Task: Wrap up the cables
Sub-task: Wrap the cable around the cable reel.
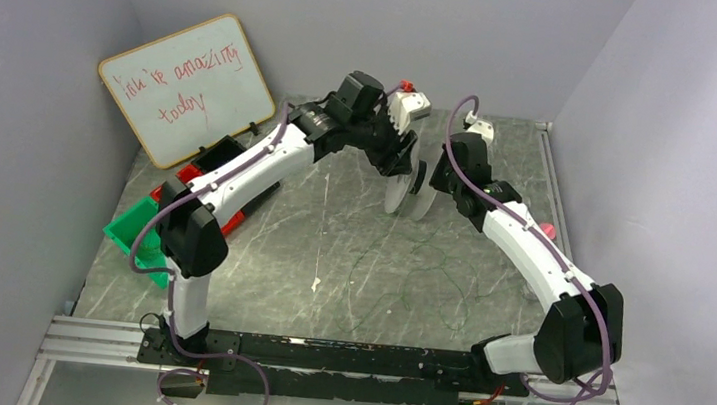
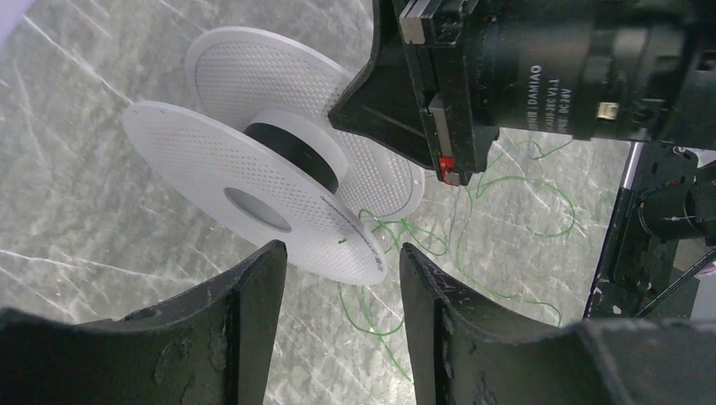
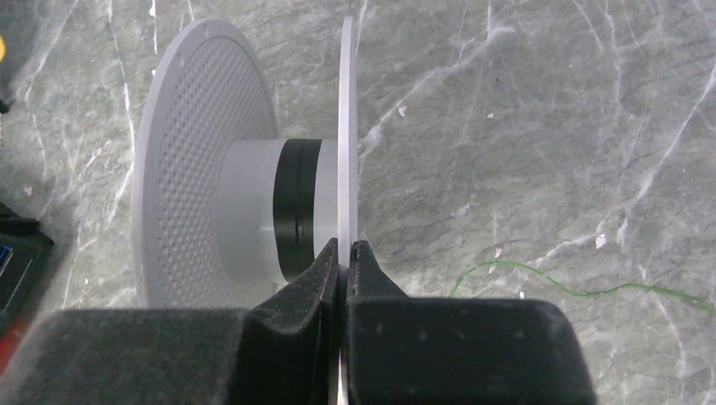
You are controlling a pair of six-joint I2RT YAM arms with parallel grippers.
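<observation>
A white spool [image 1: 408, 190] with two perforated flanges and a dark band on its hub is held above the table's middle back. My right gripper [image 1: 427, 182] is shut on the rim of one flange [image 3: 346, 126]; its fingers pinch the thin disc edge. My left gripper [image 2: 342, 278] is open and empty, just short of the spool's near flange [image 2: 253, 198]. The thin green cable [image 2: 507, 181] lies in loose squiggly loops on the table below the spool. One strand [image 3: 574, 283] shows in the right wrist view. It is faint in the top view [image 1: 428, 270].
A whiteboard [image 1: 186, 84] with red writing leans at the back left. A green bin, a red bin and a black bin sit at the left edge. A small pink thing [image 1: 547, 228] lies right of the right arm. Grey walls enclose the marbled table [image 1: 328, 260].
</observation>
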